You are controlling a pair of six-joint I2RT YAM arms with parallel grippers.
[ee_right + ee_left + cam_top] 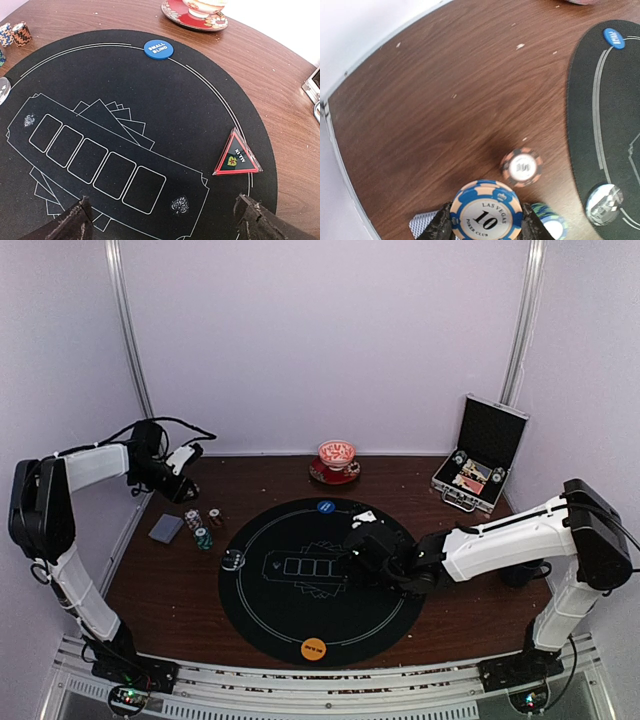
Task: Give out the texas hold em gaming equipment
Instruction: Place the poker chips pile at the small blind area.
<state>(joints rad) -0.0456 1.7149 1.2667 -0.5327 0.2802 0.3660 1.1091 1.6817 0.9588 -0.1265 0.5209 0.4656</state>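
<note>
Held item: blue chip [486, 211], "10" face up to the wrist cam, pinched by its rim in the left end effector [486, 226]; it hangs above the surface's [465, 612] far-left corner.
Left end effector: near closed, fingers [439, 227] either side of the chip, nothing else in it.
Key relation: the chip is in the grip, lying flat-ish. It's round, so no long axis to align. Black mat [300, 615] lies down and to the right of it, so a drop prob. means a swing that way, then lowering.
Nearer arm: left. The right one sits over mid-mat.
Chips below: orange-black stack [521, 167] and teal stack [549, 222] on the wood just under the grip. Cards [166, 529] lie just left of them.
Discs: blue disc [158, 49] on the mat's far rim, clear disc [603, 203] on its left rim, orange disc [313, 648] on the near rim.
Right end effector [167, 225]: spread wide, empty, low over the mat w/ triangular marker [238, 159] ahead-right.
Surface: dark wood grain, pale specks.
Room: pale walls, metal uprights. Open case [482, 452] far right, cup on saucer [336, 462] far centre.
</note>
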